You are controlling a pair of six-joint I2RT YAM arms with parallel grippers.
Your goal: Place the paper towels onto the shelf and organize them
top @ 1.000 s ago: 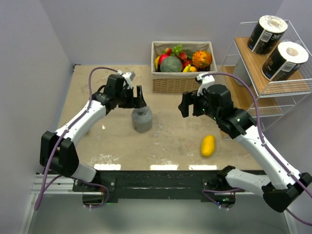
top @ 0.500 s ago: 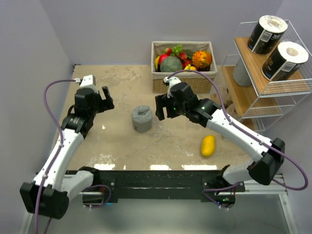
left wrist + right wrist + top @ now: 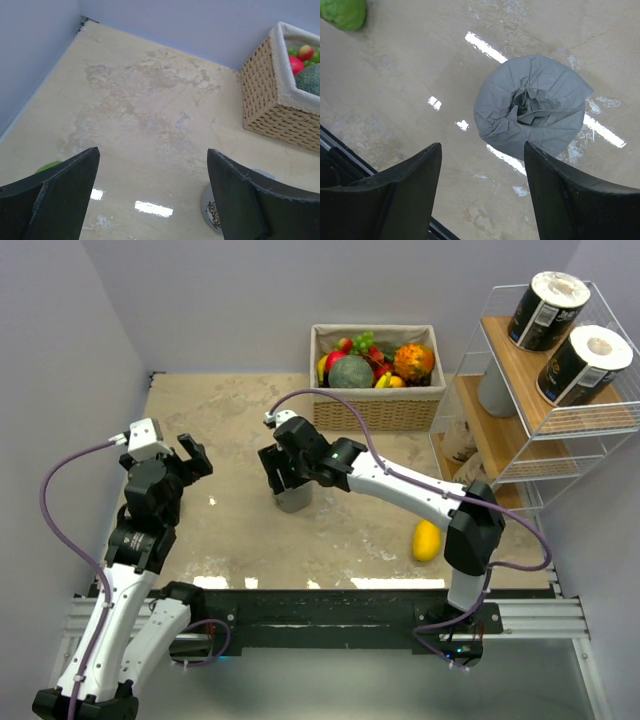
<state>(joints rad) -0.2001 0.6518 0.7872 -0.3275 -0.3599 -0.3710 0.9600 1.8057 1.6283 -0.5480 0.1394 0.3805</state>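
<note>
right gripper (image 3: 288,480) outstretched, wide over grey roll (image 3: 530,115) (upright) | left gripper (image 3: 192,455) aside, wide

Right arm (image 3: 400,480) reaches far leftward, fingers (image 3: 395,195) spread, pointing down — left arm (image 3: 112,590) stands aside, fingers (image 3: 55,190) spread too.

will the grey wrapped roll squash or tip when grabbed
The grey roll looks soft: its wrapper is crinkled and tucked into the core, so it would probably give under the right hand. Standing on its flat end, it seems unlikely to roll.
</note>
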